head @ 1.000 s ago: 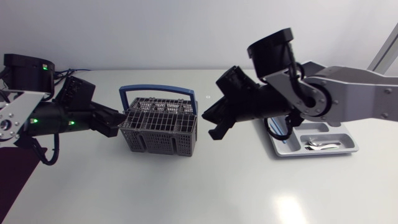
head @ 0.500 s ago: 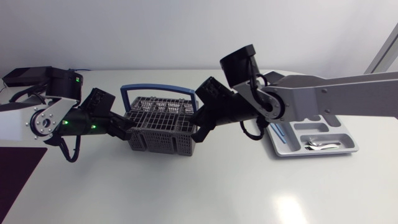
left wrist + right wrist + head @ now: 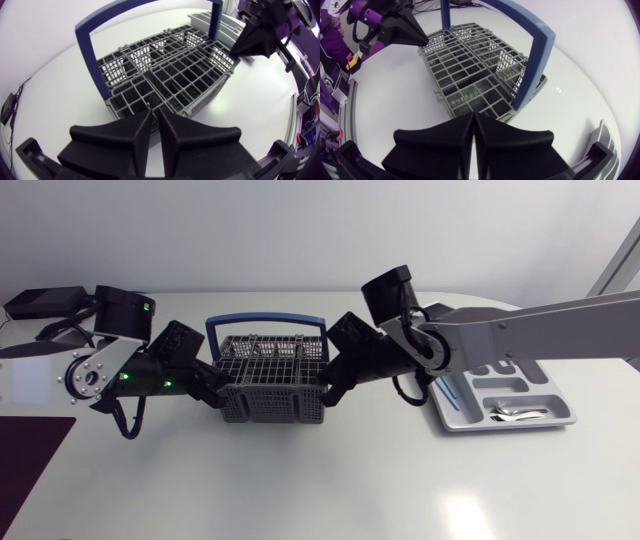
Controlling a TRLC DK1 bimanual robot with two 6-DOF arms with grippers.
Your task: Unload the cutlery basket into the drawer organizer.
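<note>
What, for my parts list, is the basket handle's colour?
Blue; the handle shows best in the right wrist view.

Head camera overhead, both wrist cameras close, facing across shared basket (image 3: pixel 272 375)

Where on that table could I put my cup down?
The widest bare stretch of table is in front of the basket, toward the camera. A narrower strip runs behind the basket. It is crowded at the basket's ends, where the left gripper and right gripper sit, and at the organizer.
</note>
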